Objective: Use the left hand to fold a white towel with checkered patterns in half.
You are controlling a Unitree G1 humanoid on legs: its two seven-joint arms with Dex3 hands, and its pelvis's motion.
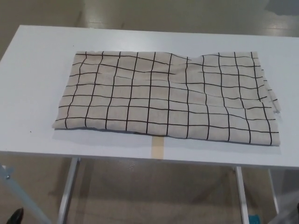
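Pale, glossy floor (154,11) surrounds a white table (32,93), which fills most of the head view. On this table lies the towel (168,95), off-white with a thin black grid, spread flat and reaching from near the table's left part almost to its right side. Its long near edge runs close to the front edge of the table, and the far edge leaves a wide bare strip of table behind it. To the left of the towel is much free table surface; to the right is only a narrow margin. The cloth has soft wrinkles in the middle, toward the far edge, and the right edge looks layered, with a small corner sticking out.

A short strip of tan tape (159,148) shows on the table just in front of the towel's near edge, partly under it. Below the table the metal legs (69,189) are seen. Nothing stands on or beside the towel. Neither robot hand is in view, so I cannot tell their state.
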